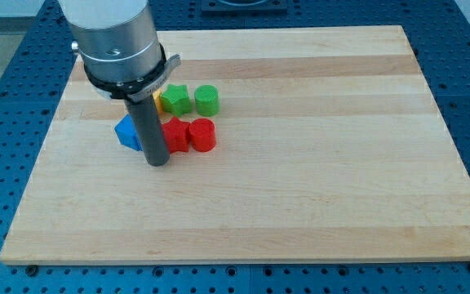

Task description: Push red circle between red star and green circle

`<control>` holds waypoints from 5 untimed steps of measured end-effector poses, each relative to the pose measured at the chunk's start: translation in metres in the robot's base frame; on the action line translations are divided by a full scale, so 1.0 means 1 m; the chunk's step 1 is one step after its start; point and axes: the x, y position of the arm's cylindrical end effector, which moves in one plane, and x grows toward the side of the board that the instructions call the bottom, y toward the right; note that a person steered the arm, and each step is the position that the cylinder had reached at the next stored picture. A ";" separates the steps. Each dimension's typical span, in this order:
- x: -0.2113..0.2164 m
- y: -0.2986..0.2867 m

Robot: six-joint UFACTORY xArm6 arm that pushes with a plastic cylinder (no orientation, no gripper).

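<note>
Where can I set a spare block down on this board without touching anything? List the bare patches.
Free: the whole stretch of the wooden board to the view's right of the red circle and green circle, and the strip along the view's bottom below my tip. Crowded: the upper left, where the green star, red star and blue block cluster around the rod.

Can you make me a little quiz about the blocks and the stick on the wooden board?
1. True or false: the red circle touches the red star.
2. Which block lies nearest the view's top right of the cluster? A) blue block B) green circle C) green star
3. Fill in: my tip sits at the view's ______ edge of the cluster.

Key: 1 true; 2 B; 3 bottom
</note>
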 end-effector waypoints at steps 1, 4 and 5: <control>0.030 -0.016; 0.091 -0.020; 0.067 -0.001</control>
